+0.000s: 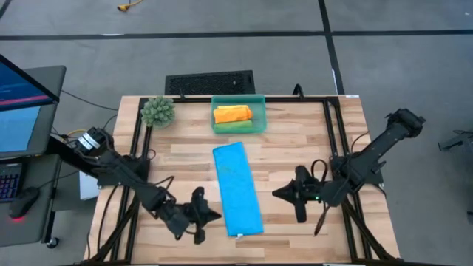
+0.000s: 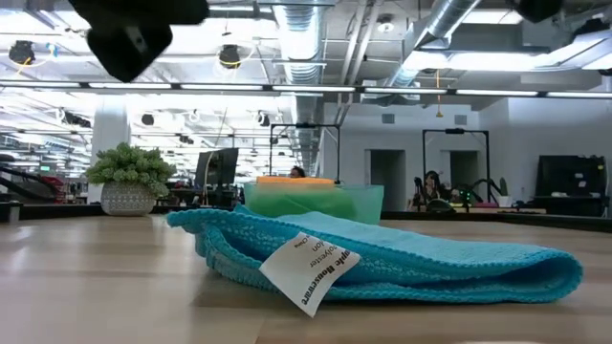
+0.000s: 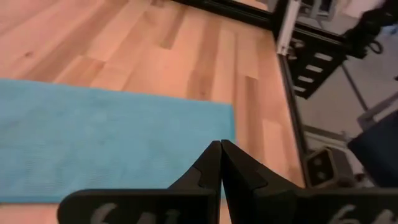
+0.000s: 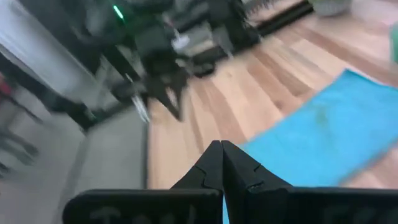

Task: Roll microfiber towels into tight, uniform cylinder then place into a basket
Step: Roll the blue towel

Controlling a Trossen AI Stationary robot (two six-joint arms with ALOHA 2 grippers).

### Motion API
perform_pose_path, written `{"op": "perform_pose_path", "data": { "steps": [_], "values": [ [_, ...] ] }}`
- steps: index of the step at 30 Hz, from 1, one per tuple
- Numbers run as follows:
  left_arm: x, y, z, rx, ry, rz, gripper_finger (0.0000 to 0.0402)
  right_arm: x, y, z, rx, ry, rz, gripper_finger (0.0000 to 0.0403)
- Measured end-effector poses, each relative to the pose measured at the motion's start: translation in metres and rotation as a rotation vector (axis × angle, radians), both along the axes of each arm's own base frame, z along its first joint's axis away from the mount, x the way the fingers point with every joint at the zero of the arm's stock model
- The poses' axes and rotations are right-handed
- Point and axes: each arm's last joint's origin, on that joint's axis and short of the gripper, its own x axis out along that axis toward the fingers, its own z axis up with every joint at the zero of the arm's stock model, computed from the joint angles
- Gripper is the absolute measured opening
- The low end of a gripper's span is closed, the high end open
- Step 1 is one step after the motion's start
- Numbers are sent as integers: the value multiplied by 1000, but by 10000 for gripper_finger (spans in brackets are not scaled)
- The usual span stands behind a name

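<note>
The left gripper (image 1: 209, 215), fingers pressed together and empty, hovers just beside the near end of the blue towel (image 1: 238, 188), which runs lengthwise away toward the basket (image 1: 238, 114). The right gripper (image 1: 279, 193), also closed, sits farther off.

We see a light wooden desk (image 1: 295, 148) with a spiky green plant ball (image 1: 158, 111) at its far left corner. Beyond the far edge lies a black mat (image 1: 209, 82), and left of the desk a laptop screen (image 1: 18, 103) glows.
</note>
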Motion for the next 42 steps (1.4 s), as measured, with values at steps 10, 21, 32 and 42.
{"op": "perform_pose_path", "data": {
  "steps": [10,21,32,42],
  "values": [
    [4,1,3,-81,-26,26,5,-16,7,20,-205,261,141,20],
    [18,11,15,-111,-66,70,107,-28,-5,19,-337,475,195,38],
    [24,19,14,-146,-36,47,144,-21,-10,16,-383,532,370,92],
    [21,19,9,-181,18,83,129,9,24,-26,-739,537,653,189]
  ]
}}
